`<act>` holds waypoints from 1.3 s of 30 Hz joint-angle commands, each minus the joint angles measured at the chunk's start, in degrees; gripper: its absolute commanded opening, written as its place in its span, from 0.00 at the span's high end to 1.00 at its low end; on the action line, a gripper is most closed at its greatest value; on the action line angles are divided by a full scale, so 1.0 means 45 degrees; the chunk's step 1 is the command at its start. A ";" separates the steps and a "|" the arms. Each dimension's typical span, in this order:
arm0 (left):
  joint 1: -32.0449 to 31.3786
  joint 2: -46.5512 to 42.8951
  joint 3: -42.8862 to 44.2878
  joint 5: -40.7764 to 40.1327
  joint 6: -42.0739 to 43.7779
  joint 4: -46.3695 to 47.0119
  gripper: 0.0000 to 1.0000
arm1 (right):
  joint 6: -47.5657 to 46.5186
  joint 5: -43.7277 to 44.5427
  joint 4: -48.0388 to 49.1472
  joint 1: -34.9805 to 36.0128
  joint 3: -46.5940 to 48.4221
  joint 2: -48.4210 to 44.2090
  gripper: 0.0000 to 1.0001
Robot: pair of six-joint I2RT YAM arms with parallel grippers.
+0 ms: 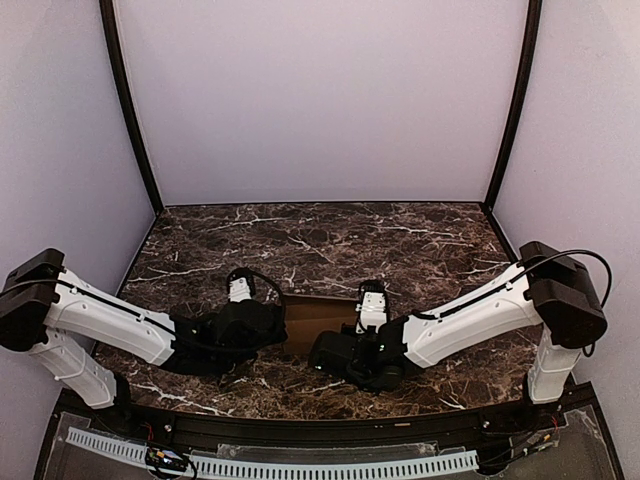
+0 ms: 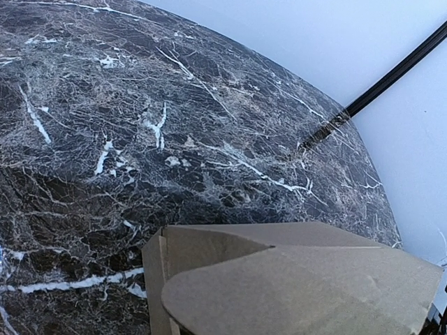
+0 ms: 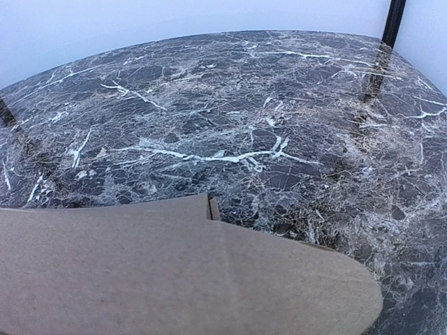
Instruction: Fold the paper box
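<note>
The paper box (image 1: 318, 316) is tan-brown cardboard, lying on the dark marble table (image 1: 330, 240) near its front, between my two wrists. My left gripper (image 1: 283, 332) is at the box's left end and my right gripper (image 1: 340, 340) at its right end; both sets of fingers are hidden under the wrists. In the left wrist view the box (image 2: 300, 286) fills the bottom, with an open end and a rounded flap on top. In the right wrist view a rounded cardboard flap (image 3: 160, 279) covers the bottom. No fingers show in either wrist view.
Plain pale walls with black corner posts (image 1: 130, 110) close the table at the back and sides. The table's far part (image 2: 140, 105) is bare marble. A black rail (image 1: 320, 430) and a white cable strip run along the near edge.
</note>
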 commanded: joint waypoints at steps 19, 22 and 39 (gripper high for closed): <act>-0.0127 0.0406 -0.0166 0.1519 0.0280 -0.1313 0.99 | -0.0680 -0.0150 -0.0688 0.0304 0.0146 -0.0728 1.00; -0.0127 0.0314 -0.0169 0.1450 0.0357 -0.1399 0.99 | -0.1015 -0.0123 -0.0539 0.0304 0.0147 -0.0946 1.00; -0.0108 0.0258 0.0080 0.2215 0.0735 -0.0544 0.99 | -0.2112 -0.0438 0.0327 0.0304 0.0171 -0.0925 1.00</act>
